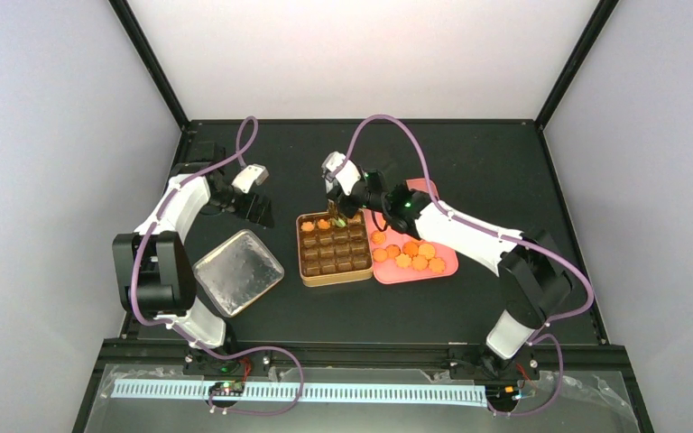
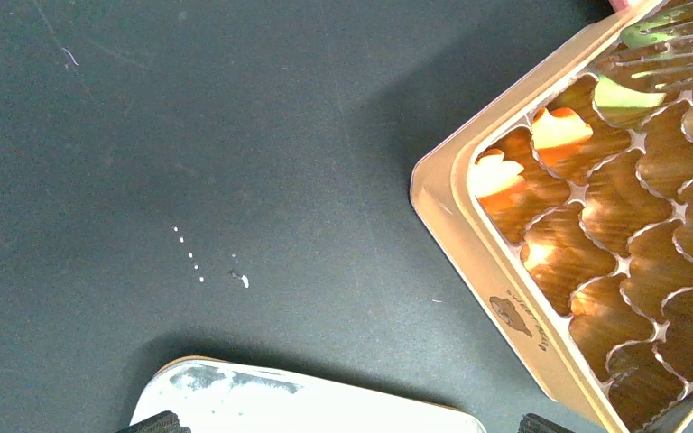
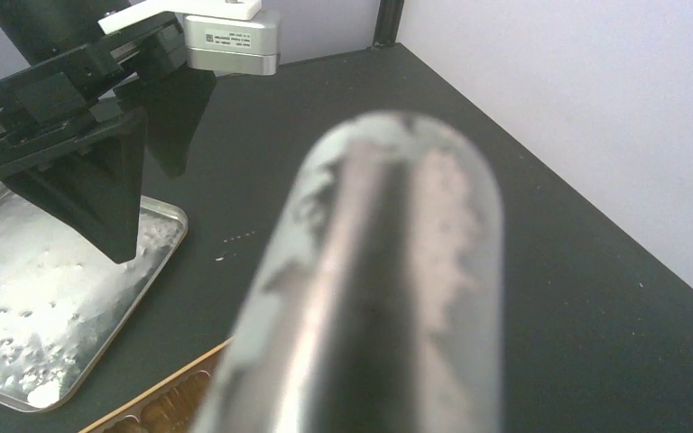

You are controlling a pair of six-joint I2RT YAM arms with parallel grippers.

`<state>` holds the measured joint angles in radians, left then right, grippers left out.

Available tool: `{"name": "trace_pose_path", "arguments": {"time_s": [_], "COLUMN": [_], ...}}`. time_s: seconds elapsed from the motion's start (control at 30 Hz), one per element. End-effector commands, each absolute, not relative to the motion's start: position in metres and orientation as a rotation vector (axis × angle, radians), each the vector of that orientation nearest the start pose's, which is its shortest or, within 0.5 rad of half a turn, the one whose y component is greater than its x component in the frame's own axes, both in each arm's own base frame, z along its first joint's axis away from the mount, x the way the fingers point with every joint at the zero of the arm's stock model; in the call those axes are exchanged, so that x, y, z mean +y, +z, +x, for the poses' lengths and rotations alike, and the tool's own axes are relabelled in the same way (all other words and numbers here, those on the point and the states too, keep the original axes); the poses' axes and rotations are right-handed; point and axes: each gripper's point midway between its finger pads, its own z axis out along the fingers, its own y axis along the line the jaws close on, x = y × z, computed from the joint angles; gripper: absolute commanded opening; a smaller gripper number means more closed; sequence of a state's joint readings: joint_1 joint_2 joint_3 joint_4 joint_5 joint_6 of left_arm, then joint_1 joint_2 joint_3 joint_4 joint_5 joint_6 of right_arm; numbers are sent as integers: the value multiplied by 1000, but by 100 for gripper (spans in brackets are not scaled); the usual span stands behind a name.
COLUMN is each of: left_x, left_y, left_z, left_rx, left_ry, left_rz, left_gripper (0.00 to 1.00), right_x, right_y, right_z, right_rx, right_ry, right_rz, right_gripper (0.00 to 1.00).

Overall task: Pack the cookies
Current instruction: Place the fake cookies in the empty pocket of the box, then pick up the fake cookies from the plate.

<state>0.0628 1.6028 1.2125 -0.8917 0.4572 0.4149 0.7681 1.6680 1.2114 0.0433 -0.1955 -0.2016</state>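
Observation:
Several orange cookies (image 1: 408, 255) lie on a pink tray (image 1: 447, 267) right of the brown compartmented tin (image 1: 361, 271). The tin's far row holds two orange cookies (image 2: 494, 176) and a green one (image 2: 627, 93). My right gripper (image 1: 338, 200) hangs over the tin's far edge, shut on the metal tongs (image 3: 388, 271), whose tips (image 2: 677, 27) reach down by the green cookie. The tongs' handle fills the right wrist view and hides that gripper's fingers. My left gripper (image 1: 253, 206) hovers open left of the tin, nothing between its fingertips (image 2: 158, 422).
The tin's silver lid (image 1: 237, 271) lies flat on the black table, left of the tin and just under my left gripper (image 3: 81, 153). Grey walls close in the table at the back and both sides.

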Motion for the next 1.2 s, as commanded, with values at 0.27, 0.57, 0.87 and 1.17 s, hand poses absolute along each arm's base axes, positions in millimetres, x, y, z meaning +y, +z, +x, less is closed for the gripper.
{"name": "trace_pose_path", "arguments": {"time_s": [0.27,0.57,0.87,1.17], "left_x": [-57,-58,-59,-60], "left_y": [136,136,139,141], "left_z": [346,347,347,347], "left_rx": [2607,2604,2594,2587], "left_ry": [-539,-545,-550,-555], "left_rz": [572,572,576,575], "left_gripper": [98,98,98,98], "right_x": [376,324,258,254], "right_y": [270,289,264,229], "right_z": [349,349,342,330], "right_rx": [1642,1670,1786,1862], "right_ry": [535,433,351,414], "right_rz": [-985,-810,-617,-619], "right_gripper": [27,26,27,29]}}
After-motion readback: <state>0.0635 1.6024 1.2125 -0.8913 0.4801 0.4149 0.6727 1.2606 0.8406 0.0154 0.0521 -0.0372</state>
